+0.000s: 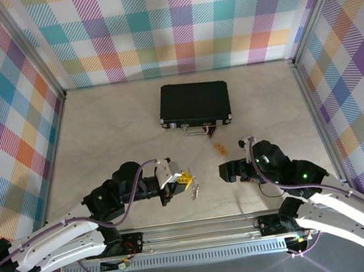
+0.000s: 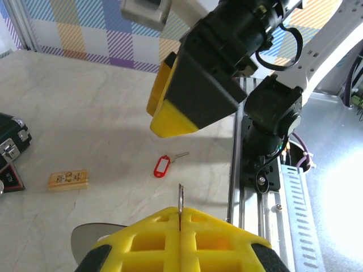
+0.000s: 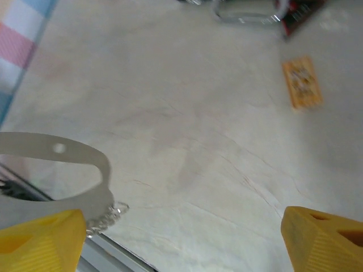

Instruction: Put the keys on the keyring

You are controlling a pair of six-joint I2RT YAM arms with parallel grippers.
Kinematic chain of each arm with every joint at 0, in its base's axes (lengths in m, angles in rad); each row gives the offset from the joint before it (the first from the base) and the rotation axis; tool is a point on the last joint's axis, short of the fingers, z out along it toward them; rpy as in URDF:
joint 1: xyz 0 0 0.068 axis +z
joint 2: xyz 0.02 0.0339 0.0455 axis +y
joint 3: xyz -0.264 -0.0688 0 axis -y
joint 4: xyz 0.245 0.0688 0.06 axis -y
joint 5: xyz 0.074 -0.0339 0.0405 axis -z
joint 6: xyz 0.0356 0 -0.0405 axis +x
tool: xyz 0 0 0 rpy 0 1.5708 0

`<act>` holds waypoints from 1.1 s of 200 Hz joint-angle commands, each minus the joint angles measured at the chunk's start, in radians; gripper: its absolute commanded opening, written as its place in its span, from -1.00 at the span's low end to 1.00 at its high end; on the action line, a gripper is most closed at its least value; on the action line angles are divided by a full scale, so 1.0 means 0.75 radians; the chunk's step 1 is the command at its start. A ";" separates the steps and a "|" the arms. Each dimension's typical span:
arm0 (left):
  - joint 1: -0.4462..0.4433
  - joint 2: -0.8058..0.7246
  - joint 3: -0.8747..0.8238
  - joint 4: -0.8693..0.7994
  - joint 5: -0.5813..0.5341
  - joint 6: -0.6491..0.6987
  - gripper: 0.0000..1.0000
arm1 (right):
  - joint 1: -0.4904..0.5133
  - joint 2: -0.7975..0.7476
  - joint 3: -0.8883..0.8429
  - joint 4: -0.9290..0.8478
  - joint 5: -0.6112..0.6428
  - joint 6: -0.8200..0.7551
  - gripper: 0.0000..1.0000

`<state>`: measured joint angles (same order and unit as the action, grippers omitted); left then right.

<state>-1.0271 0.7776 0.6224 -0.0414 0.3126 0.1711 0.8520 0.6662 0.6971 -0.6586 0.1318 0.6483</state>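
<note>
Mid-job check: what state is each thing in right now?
Black rectangular case: closed, flat on table.
Red-headed silver key: loose on table, not on keyring.
Grey-silver oval metal keyring: clamped in left gripper.
Left gripper: shut on keyring.
Right gripper: open, empty.
Small yellow-orange tag: flat on table.

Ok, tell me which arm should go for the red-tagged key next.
Right. Its end effector is open and hangs near the key, which lies loose on the table. The left end effector is shut on the keyring, so it probably should just hold that steady.
</note>
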 commanded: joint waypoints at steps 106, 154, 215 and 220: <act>-0.011 0.008 -0.136 0.279 0.149 0.164 -1.00 | -0.248 0.051 -0.190 -0.221 -0.059 0.250 0.65; -0.011 -0.035 -0.165 0.340 0.160 0.102 -1.00 | -0.298 0.179 -0.230 -0.109 -0.101 0.191 0.59; -0.011 -0.086 -0.184 0.348 0.146 0.075 -1.00 | -0.328 0.279 -0.246 -0.063 -0.025 0.167 0.29; -0.010 -0.090 -0.185 0.346 0.146 0.074 -1.00 | -0.329 0.294 -0.243 -0.064 -0.017 0.163 0.24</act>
<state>-1.0275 0.7368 0.4942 0.1604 0.4030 0.2432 0.6170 0.8528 0.5224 -0.7265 0.0856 0.7910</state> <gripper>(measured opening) 0.061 0.661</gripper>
